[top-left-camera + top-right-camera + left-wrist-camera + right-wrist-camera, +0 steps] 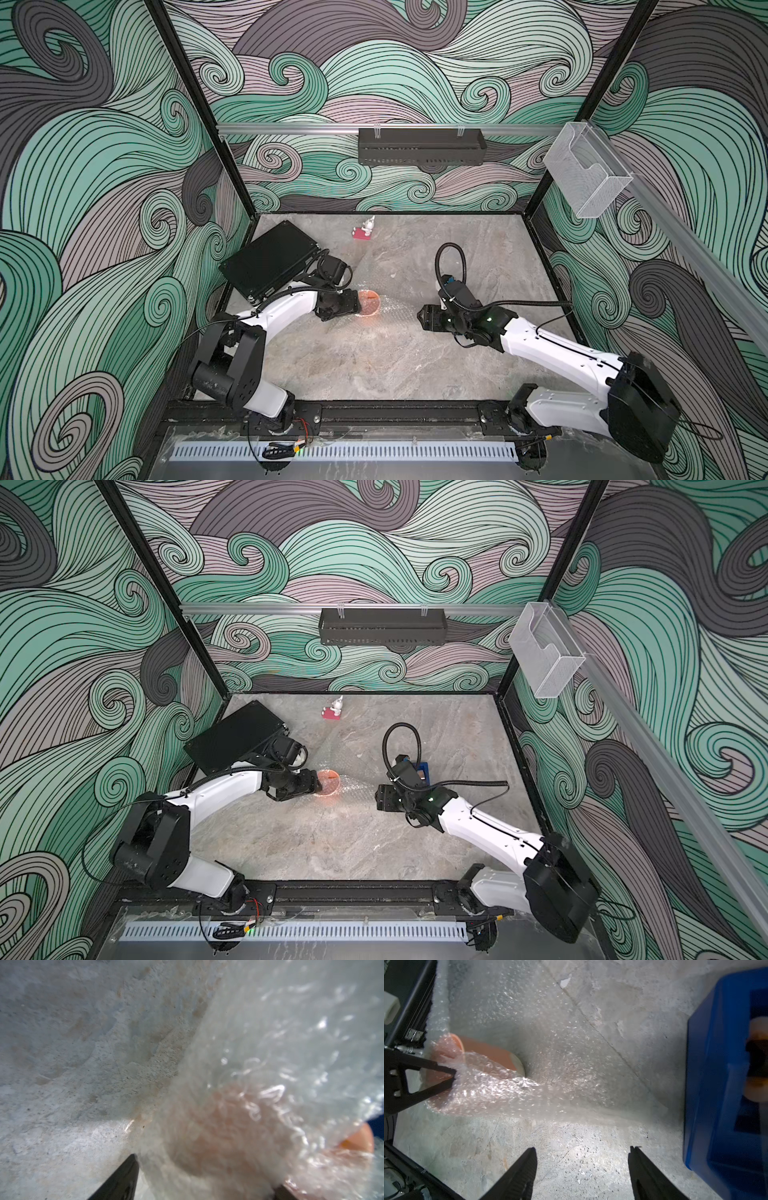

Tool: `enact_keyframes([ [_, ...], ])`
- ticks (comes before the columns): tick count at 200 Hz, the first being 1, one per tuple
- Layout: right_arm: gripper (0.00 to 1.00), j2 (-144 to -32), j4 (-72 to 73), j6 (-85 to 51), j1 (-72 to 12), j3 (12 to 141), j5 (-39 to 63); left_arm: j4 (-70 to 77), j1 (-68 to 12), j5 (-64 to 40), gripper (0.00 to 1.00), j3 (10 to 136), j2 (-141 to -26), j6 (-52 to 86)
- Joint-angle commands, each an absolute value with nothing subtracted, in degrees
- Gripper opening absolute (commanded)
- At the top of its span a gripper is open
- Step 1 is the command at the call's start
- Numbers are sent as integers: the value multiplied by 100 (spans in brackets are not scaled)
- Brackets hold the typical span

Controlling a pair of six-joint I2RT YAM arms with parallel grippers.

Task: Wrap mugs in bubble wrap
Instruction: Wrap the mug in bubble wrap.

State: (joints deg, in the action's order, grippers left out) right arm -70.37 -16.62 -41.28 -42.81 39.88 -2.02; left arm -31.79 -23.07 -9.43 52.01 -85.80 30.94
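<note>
Mid-wrap, our left end effector (205, 1174) straddled the mug (488, 1051) — grip unclear — while the right end effector (583, 1148) gaped empty, next needing the bubble wrap (550, 1053)'s loose edge.

Expect even, bright light and sharp focus in both top views, with straight edges. Your left wrist view is blurred; the bubble wrap (291, 1043) glints. In your right wrist view, glare whitens the surface (581, 1142) beside it.

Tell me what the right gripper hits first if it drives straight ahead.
Probably the bubble wrap lying flat on the table; the mug sits further on, to one side. Depth is unclear.
</note>
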Motion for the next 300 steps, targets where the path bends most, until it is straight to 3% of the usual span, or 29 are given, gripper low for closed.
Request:
enact_keyframes([
  [1, 73, -7046, -1527, -5056, -4194, 3738, -554, -3382, -2355, -734, 76, 5322, -8701, 3061],
  [115, 72, -8388, -706, -5641, -4052, 3746, -744, -3428, -2383, -677, 76, 5377, -8755, 3050],
  [162, 66, -8783, -594, -5622, -3932, 4026, -881, -3428, -2383, -668, 76, 5387, -8773, 3037],
  [190, 57, -8987, -591, -5524, -3911, 4210, -923, -3419, -2389, -685, 76, 5412, -8814, 3032],
  [207, 47, -9078, -572, -5432, -3902, 4308, -892, -3423, -2384, -684, 76, 5421, -8833, 3023],
  [252, 0, -8996, -613, -5017, -3915, 4597, -629, -3428, -2389, -686, 76, 5440, -8870, 3006],
  [300, 0, -8235, -212, -4291, -4103, 4704, 55, -3428, -2385, -691, 76, 5472, -8899, 3004],
])
